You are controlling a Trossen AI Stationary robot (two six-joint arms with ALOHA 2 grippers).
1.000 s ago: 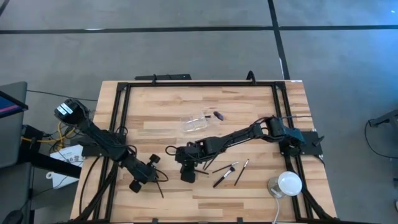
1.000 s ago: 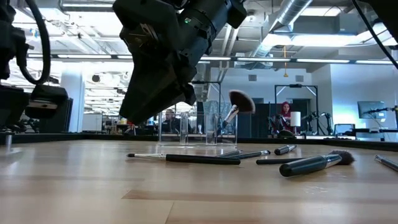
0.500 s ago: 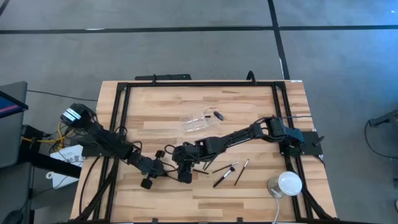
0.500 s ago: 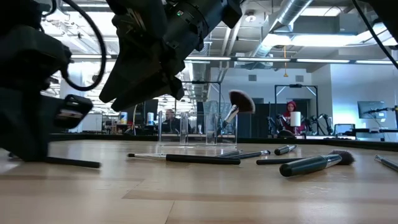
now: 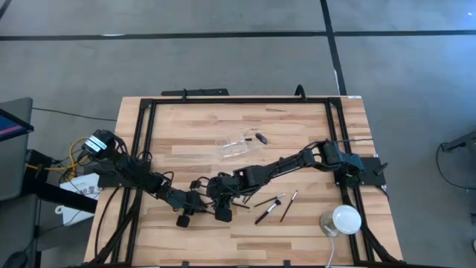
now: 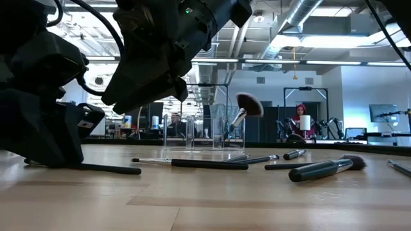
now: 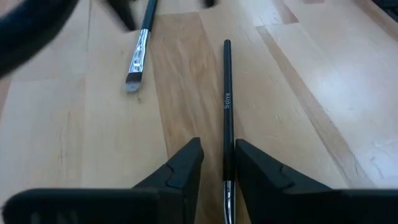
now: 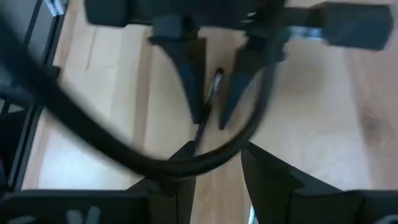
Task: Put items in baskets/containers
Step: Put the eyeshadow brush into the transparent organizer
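Observation:
A slim black brush point(image 7: 227, 106) lies flat on the table. My left gripper point(image 7: 217, 149) is low over the near left part of the table, open. One finger stands on each side of the brush's handle. The right wrist view shows that brush point(image 8: 213, 87) in the gap between those fingers. My right gripper point(image 8: 214, 152) hovers open just right of it point(image 5: 222, 207), holding nothing. The clear container point(image 5: 234, 145) stands farther back with a fan-headed brush point(image 6: 246, 106) in it. Three more brushes point(image 5: 269, 207) lie right of the grippers.
A silver-ferruled brush point(image 7: 138, 53) lies just beyond the left gripper. A white dome point(image 5: 343, 219) sits at the near right corner. A black frame point(image 5: 141, 149) borders the table. Bare wood shows along the far side and the near edge.
My left gripper has moved toward the table's right, up to the right gripper, and stayed low at the tabletop, turning its fingers. The black brush under it has slid along the table toward the right with it. My right gripper has kept its place above.

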